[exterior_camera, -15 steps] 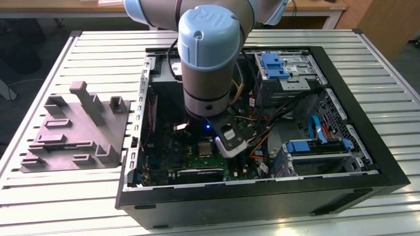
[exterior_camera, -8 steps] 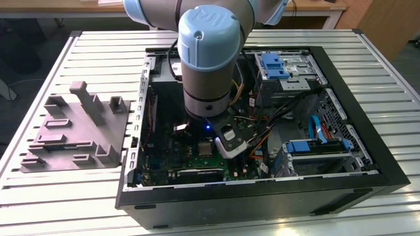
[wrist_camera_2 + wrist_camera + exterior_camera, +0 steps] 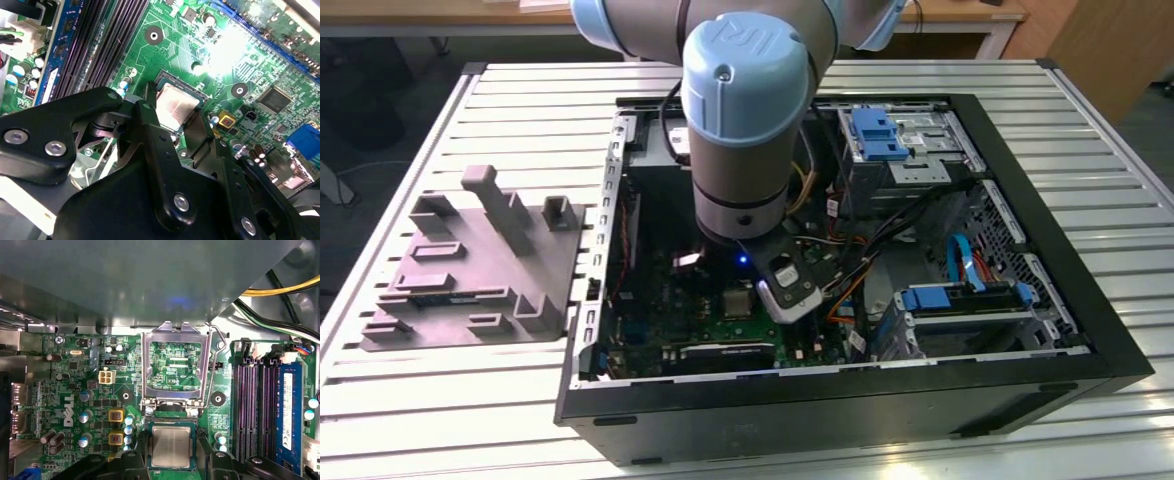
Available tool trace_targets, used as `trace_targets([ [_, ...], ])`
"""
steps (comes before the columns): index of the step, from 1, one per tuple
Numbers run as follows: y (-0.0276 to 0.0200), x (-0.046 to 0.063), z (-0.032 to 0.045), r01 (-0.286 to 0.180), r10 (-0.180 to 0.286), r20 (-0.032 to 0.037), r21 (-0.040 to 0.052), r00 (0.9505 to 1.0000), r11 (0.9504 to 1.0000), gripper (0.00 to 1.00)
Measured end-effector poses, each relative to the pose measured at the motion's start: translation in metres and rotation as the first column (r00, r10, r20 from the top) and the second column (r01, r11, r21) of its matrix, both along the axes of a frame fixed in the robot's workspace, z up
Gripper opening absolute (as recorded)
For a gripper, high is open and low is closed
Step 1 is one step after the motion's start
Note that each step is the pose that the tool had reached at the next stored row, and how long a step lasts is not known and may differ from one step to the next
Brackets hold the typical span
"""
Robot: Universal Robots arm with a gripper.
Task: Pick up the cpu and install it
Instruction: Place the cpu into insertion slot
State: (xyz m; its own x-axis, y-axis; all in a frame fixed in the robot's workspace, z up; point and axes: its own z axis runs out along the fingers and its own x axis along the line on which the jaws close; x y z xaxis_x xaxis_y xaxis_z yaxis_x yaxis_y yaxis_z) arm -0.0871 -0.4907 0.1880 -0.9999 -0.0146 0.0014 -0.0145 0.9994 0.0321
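Observation:
The cpu is a silvery square chip lying flat in the dark socket on the green motherboard, also seen in the first wrist view. My gripper straddles it, one black finger against one edge of the chip and the other against the opposite edge, with no gap showing. The socket's shiny metal load frame stands flipped open beside it, its lever raised. In the exterior view the arm reaches straight down into the open computer case.
A grey moulded tray with upright posts lies on the slatted table at the exterior view's left. Memory slots run close beside the socket. Loose cables and blue drive cages crowd the case at the exterior view's right.

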Motion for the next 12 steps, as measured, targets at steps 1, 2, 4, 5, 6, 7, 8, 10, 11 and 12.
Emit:
trace_targets([
  [1,-0.0001,0.0000,-0.0001,-0.002,0.002,0.0000,0.0001,1.0000,1.0000,0.47],
  [2,-0.0002,0.0000,-0.0002,-0.005,0.005,0.0000,0.0000,1.0000,1.0000,0.47],
  [4,-0.0003,0.0000,-0.0006,-0.010,0.010,0.0003,0.0001,0.9999,0.9999,0.48],
  [5,-0.0003,0.0000,-0.0006,-0.011,0.011,0.0000,0.0001,0.9999,0.9999,0.48],
  [6,-0.0003,0.0000,-0.0006,-0.011,0.011,0.0000,0.0000,0.9999,0.9999,0.54],
  [7,-0.0003,0.0000,-0.0006,-0.011,0.011,0.0000,0.0000,0.9999,0.9999,0.54],
  [8,-0.0003,0.0000,-0.0006,-0.011,0.011,0.0000,0.0000,0.9999,0.9999,0.54],
  [10,-0.0003,0.0000,0.0004,-0.011,0.011,-0.0003,-0.0002,0.9999,0.9999,0.54],
  [11,-0.0003,0.0000,0.0021,-0.011,0.011,-0.0010,0.0000,0.9999,0.9999,0.54],
  [12,-0.0003,0.0000,0.0043,-0.011,0.011,-0.0018,-0.0001,0.9999,0.9999,0.54],
])
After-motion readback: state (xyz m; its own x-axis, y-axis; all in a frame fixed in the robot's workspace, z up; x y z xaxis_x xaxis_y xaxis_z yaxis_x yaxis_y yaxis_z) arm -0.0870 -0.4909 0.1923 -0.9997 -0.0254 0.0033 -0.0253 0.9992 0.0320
